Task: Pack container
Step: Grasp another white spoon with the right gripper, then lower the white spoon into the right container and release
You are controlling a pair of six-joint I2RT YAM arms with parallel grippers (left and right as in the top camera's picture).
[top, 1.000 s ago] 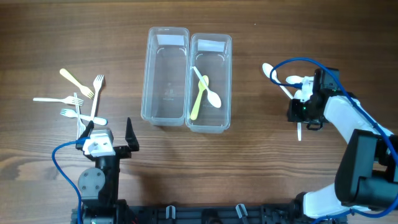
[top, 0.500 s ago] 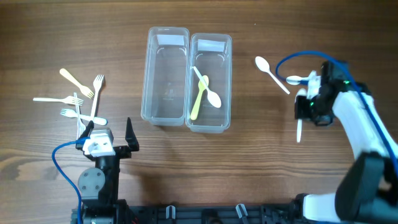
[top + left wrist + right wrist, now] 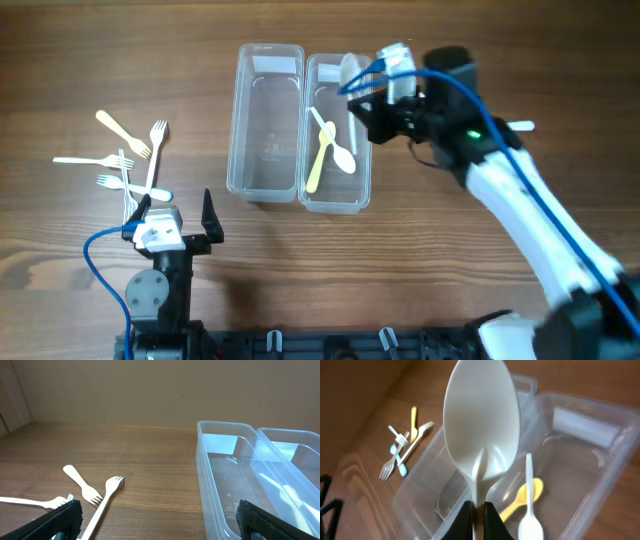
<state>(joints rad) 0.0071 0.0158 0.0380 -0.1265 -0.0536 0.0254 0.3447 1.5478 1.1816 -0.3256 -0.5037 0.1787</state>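
Observation:
Two clear plastic containers stand side by side at the table's middle, the left one [image 3: 233,150] empty. The right one [image 3: 335,206] holds a yellow spoon [image 3: 318,165] and a white spoon [image 3: 336,147]. My right gripper [image 3: 362,108] is shut on a large white spoon [image 3: 349,75] and holds it above the right container's far end. In the right wrist view this spoon [image 3: 480,425] stands up from the jaws [image 3: 479,510] over the yellow spoon [image 3: 526,497]. My left gripper [image 3: 170,216] is open and empty near the front edge.
Several white, yellow and blue plastic forks [image 3: 125,160] lie on the table at the left, also in the left wrist view [image 3: 102,500]. A white utensil tip [image 3: 522,126] shows beyond the right arm. The left container's wall [image 3: 212,485] is close on the left gripper's right.
My right arm has swung left from the spoons at the right side to above the right container, carrying a white spoon. The left arm has not moved.

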